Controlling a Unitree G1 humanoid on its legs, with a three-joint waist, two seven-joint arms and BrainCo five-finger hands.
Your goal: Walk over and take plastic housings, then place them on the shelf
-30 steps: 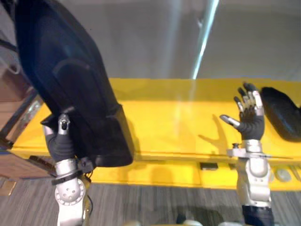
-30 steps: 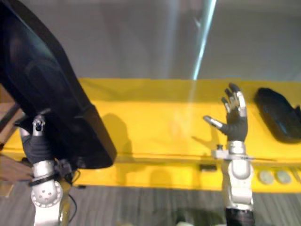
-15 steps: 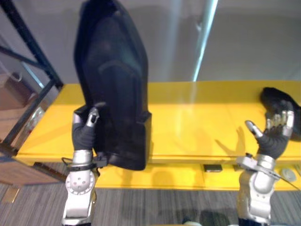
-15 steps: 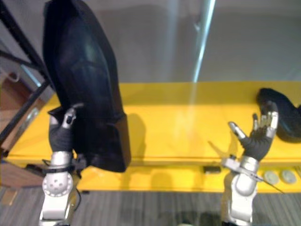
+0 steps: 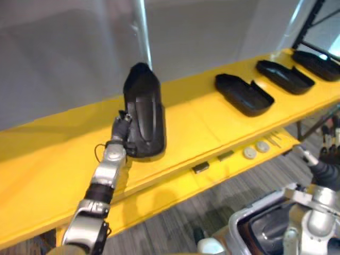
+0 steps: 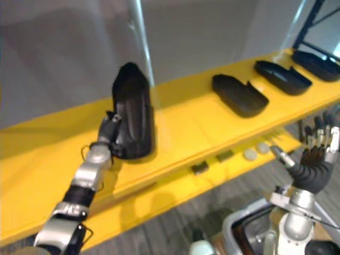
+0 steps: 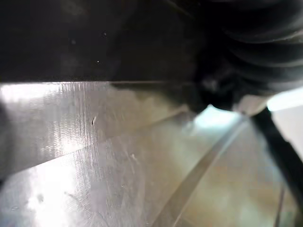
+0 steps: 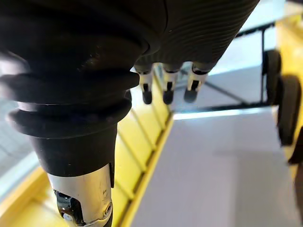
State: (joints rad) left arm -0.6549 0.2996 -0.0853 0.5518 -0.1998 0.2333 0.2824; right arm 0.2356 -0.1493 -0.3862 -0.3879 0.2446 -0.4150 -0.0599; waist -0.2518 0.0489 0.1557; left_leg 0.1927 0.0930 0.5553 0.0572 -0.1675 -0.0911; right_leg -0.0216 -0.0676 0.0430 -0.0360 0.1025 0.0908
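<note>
Plastic housing on shelf, in robot hand

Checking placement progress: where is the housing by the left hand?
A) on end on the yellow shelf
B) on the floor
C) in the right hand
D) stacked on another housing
A: the black housing stands on end on the yellow shelf, left hand beside it.
</note>
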